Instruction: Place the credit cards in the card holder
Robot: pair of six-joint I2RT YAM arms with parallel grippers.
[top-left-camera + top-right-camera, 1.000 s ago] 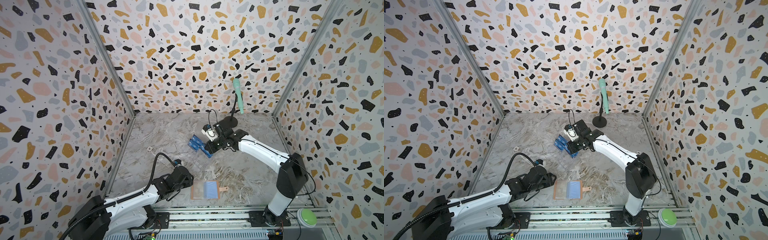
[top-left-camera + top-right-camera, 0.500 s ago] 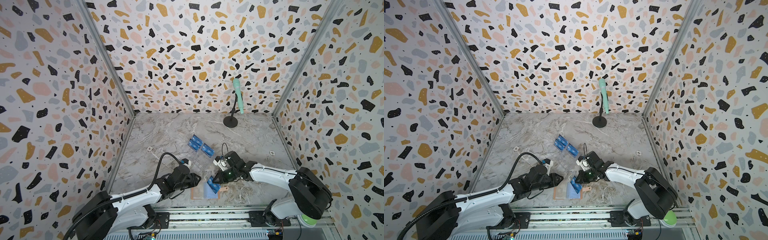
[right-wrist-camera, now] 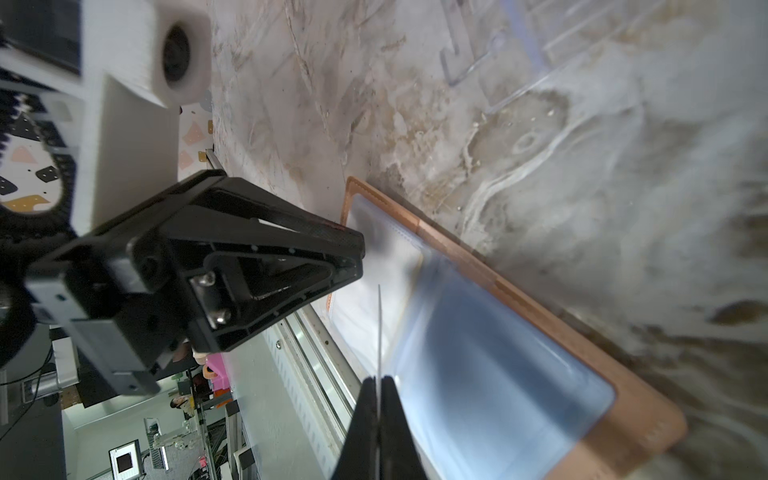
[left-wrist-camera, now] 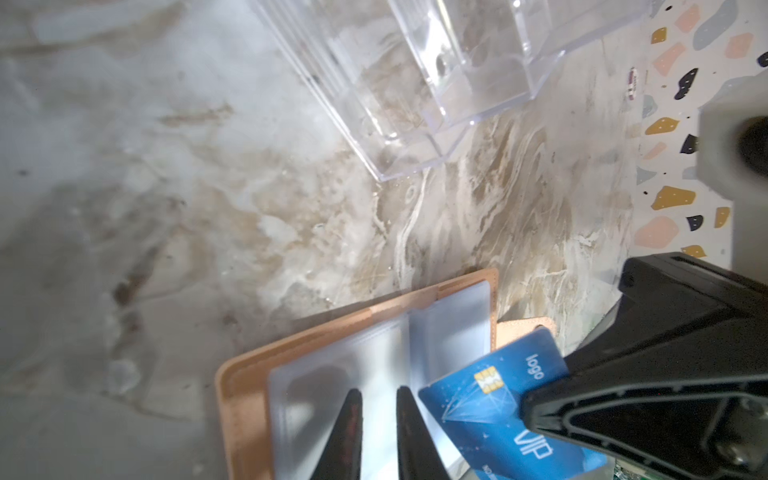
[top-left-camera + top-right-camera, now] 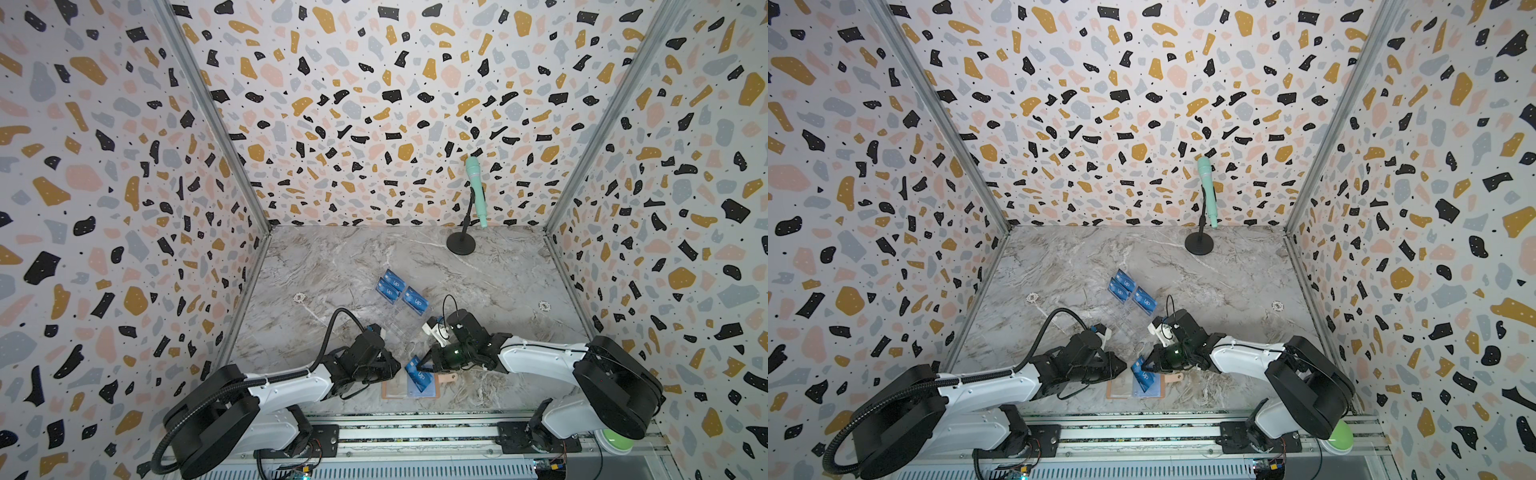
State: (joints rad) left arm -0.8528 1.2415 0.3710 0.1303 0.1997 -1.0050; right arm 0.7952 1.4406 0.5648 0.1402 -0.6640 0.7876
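Well, the blue card (image 4: 498, 411) is thin, stiff, light and slick, so a flat clamp on one edge suits it, and my right gripper (image 3: 379, 386) has it clamped that way, tilted over the open card holder (image 4: 245, 374) near the front of the table (image 5: 498, 270). My left gripper (image 4: 376, 399) sits over the clear sleeves with its jaws nearly together; whether they pinch a sleeve I cannot tell.
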